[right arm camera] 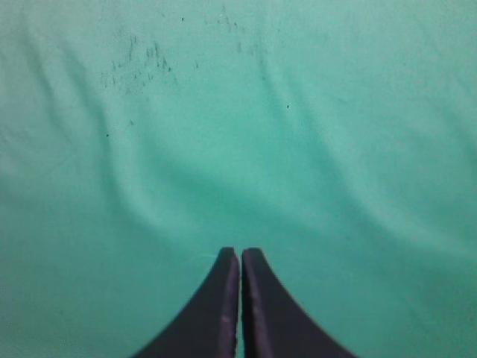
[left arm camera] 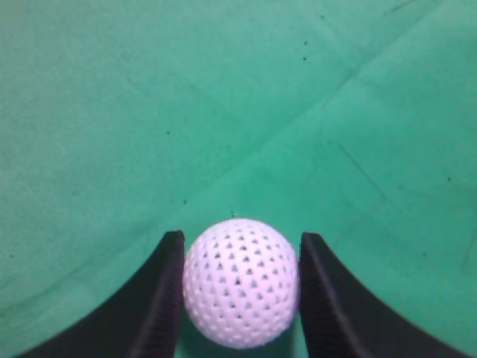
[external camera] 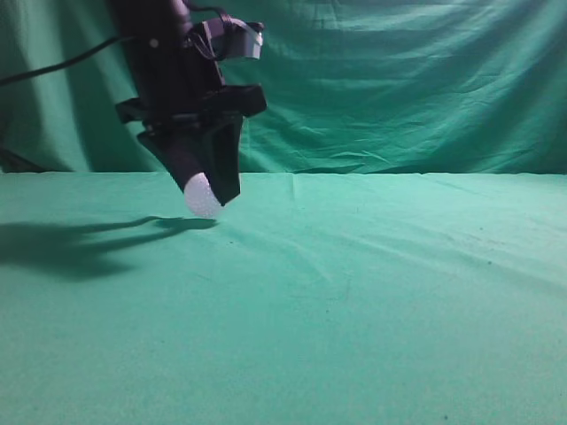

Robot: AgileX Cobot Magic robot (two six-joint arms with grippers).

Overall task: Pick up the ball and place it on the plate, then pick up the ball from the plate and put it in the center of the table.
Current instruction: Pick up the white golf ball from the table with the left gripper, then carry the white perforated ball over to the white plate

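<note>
One white, dimpled ball (left arm camera: 240, 283) — clamped in the left gripper (left arm camera: 240, 298) above the table (external camera: 372, 292) — right gripper (right arm camera: 240, 298) pressed closed.

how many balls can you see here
1: the ball is gripped between the left gripper's fingers, just above the table. No other ball shows; the views cover only part of the table.

I see the ball (left arm camera: 240, 283) as matt white with a dimpled surface, the left gripper (left arm camera: 240, 298) fingers as matt black plastic, and the table (external camera: 372, 292) under slightly wrinkled green cloth.
</note>
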